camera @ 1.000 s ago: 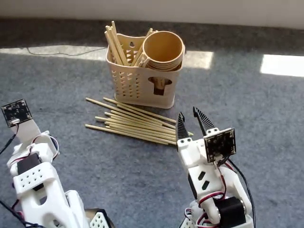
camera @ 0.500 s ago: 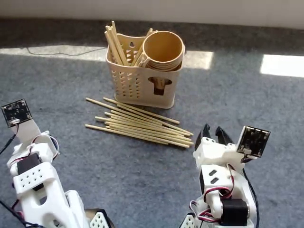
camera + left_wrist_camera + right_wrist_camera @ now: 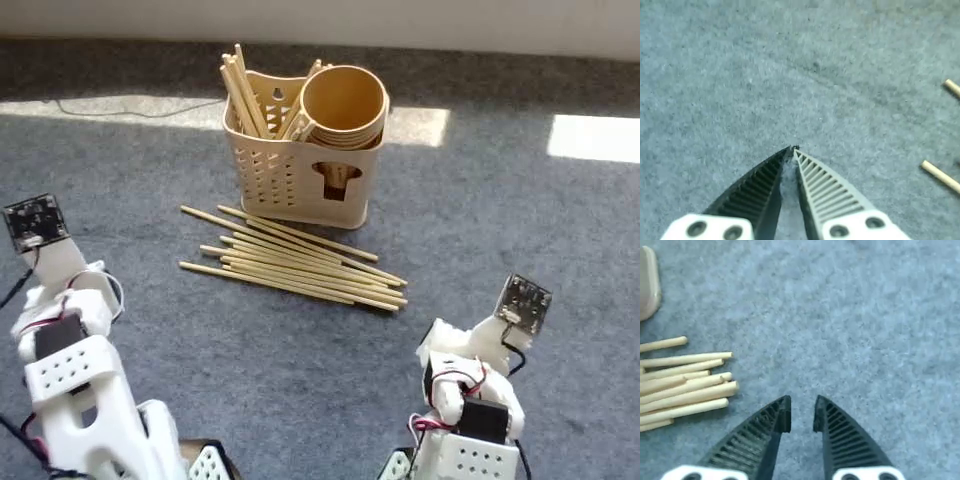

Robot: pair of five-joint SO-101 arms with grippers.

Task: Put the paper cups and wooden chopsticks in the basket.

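My right gripper hangs empty over the grey carpet, its jaws parted by a narrow gap. My left gripper points at bare carpet with its tips pressed together on nothing. Both arms sit folded near their bases, which I take as a resting stance between picks, not a reach.

The basket stands upright toward the far side. The paper cups are nested in its right half, and a bundle of chopsticks leans in the left half, so that part of the job looks done. The loose chopsticks are what remains. They lie fanned flat on the carpet just in front of the basket, apart from both grippers. In the right wrist view their ends lie off to one side of the jaws, and two ends show at the margin of the left wrist view.

A second ago the right arm stood forward, its jaws spread wider and right at the near end of that pile. It has since drawn back and folded down without taking a stick. The left arm has barely shifted, and the pile and basket lie as they did.
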